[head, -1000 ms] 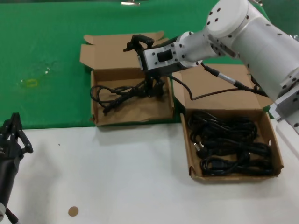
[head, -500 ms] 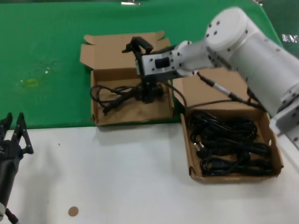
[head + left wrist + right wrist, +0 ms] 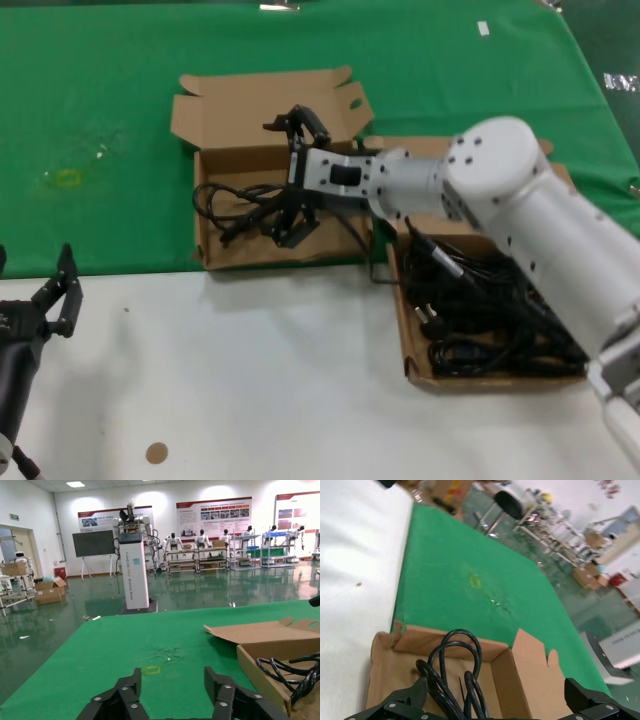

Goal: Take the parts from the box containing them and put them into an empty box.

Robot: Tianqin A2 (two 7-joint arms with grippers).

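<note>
Right gripper (image 3: 291, 222) reaches across into the shallow brown cardboard mailer box with the wavy low rim (image 3: 352, 247) on the green cloth (image 3: 100, 100), robot's left of the pair; its fingers spread wide in the right wrist view, holding nothing, straddling a single looped thin black power cord bundle (image 3: 245, 204) that lies on the box floor, loops toward the far-left wall. The remaining black cord bundles (image 3: 490, 310) sit heaped in the straight-rimmed brown cardboard mailer box (image 3: 500, 378) on the white tabletop (image 3: 250, 380), just beside the first box, partly hidden by the white arm. Left gripper (image 3: 50, 305) parked low at the table's near-left edge, fingers apart, empty. Handling judgement: the cords look light, limp and floppy, rubbery sheath so not slippery, not fragile; loops will sag and trail when lifted and can snag neighbouring bundles or the box wall. Best hold is likely across the middle of a bundle where several strands run together, pinching the whole bunch rather than one strand or a plug end. In the heap the bundles overlap, so one may drag another out. Can't tell if bundles are tied. Cardboard boxes are light and could shift if a cord catches.
</note>
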